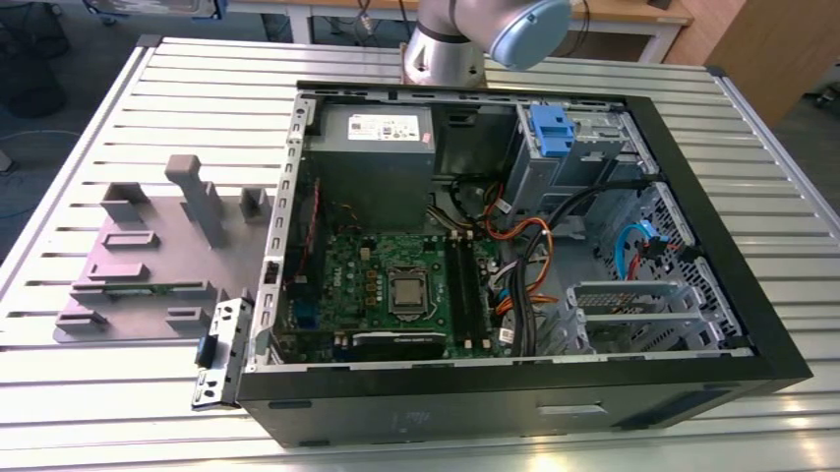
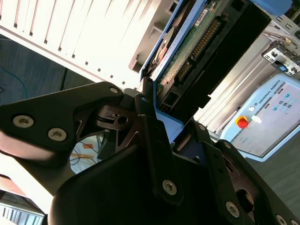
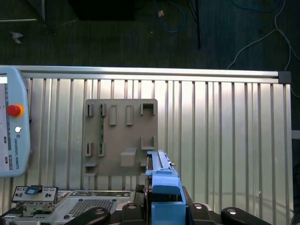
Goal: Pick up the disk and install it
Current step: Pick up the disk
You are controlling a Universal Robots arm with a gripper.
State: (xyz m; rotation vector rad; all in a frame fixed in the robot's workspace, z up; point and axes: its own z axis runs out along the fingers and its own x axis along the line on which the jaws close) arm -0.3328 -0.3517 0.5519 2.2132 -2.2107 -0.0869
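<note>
While the disk (image 2: 197,44) is clamped in the pincer (image 2: 159,119) above the bench (image 3: 225,131), pickup is judged done; fitting into the computer case (image 1: 525,408) is left.

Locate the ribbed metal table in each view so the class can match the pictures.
Exterior view: ribbed table under the computer case, with the grey fixture plate lying on it.
Second wrist view: table as pale slats beyond the disk.
First wrist view: table across the middle, beneath that plate.
Shared landmark: the fixture plate.
</note>
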